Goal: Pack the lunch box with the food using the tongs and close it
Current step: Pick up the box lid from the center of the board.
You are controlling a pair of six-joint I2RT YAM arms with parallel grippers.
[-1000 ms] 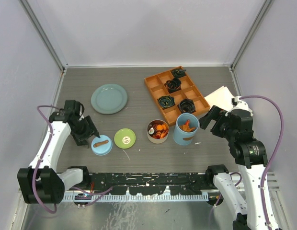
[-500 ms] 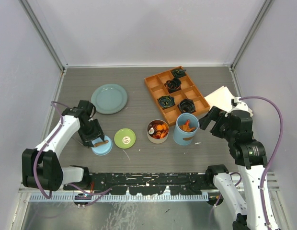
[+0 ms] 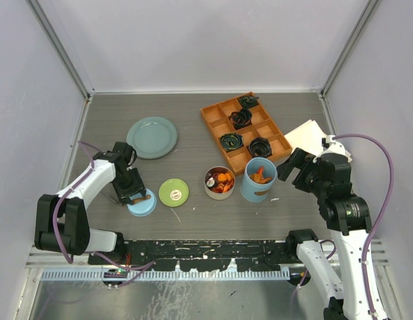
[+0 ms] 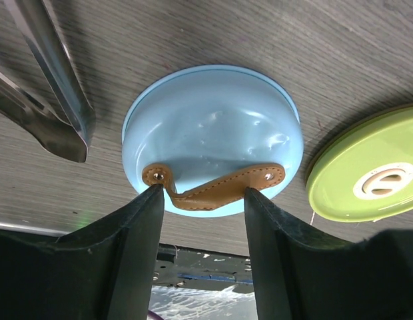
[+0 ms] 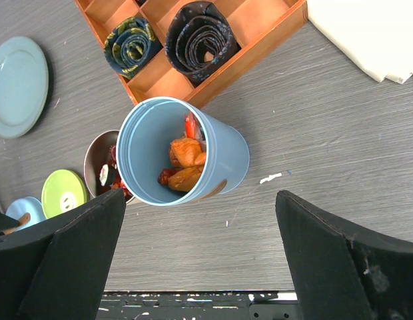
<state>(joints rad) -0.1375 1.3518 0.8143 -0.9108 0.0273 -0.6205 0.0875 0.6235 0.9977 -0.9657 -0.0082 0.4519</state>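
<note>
The left gripper (image 3: 130,190) is down at the blue lid (image 3: 141,203), which lies flat on the desk (image 3: 193,117) near the front left. In the left wrist view its jaws are partway open, one on each side of the brown strap handle (image 4: 220,187) on top of the lid and close against its ends. I cannot tell whether they press on it.

The grey metal tongs (image 4: 53,80) lie on the desk just beside that lid. The green lid (image 3: 174,192) lies just to the lid's other side, also flat on the desk.

Further right stands the shallow steel tin (image 3: 220,183), uncovered, with orange and red chunks of food (image 3: 222,179) in it. The taller light-blue cylinder (image 3: 258,179) is upright right beside the tin. It is uncovered too, with more orange pieces at the bottom.

The right gripper (image 3: 290,167) hangs above the desk to the right of the cylinder, jaws spread wide and holding nothing.

Behind the two containers is the orange compartment tray (image 3: 245,130) with dark coils in some sections. A teal plate (image 3: 151,137) lies off to the back left and a white folded sheet (image 3: 308,133) to the right.
</note>
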